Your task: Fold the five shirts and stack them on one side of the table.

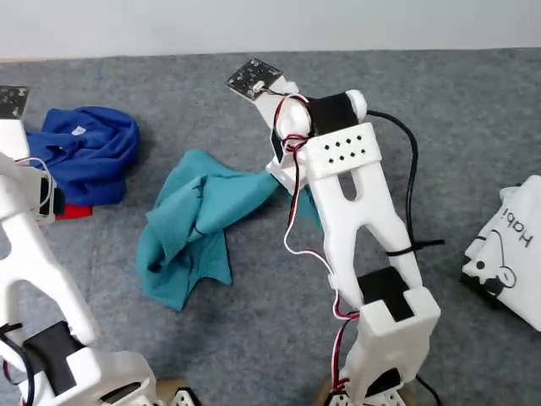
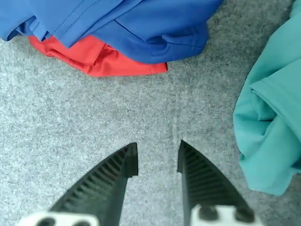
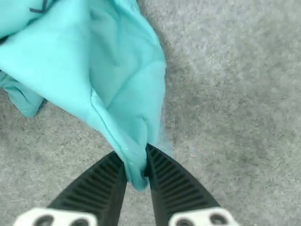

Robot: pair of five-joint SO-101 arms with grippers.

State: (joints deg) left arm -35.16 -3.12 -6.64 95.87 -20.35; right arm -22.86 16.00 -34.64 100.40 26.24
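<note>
Shirts, four, on grey table.

Teal shirt: crumpled near centre of the high view. One corner is drawn toward 2 o'clock and passes under the right arm's wrist. That corner is clenched in the right pincer. The fabric is so bunched that collar and sleeves cannot be told apart.

Blue shirt: heaped at 10 o'clock, its edge partly hidden behind the left arm.

Red shirt: under the blue shirt, only a strip showing.

White shirt: at 3 o'clock, printed, cut off by the frame edge. Whether the dark patch at its near edge is print or another cloth cannot be told.

Left pincer: released, fingers apart over bare table, grasping nothing, between the blue and red heap and the teal shirt.
</note>
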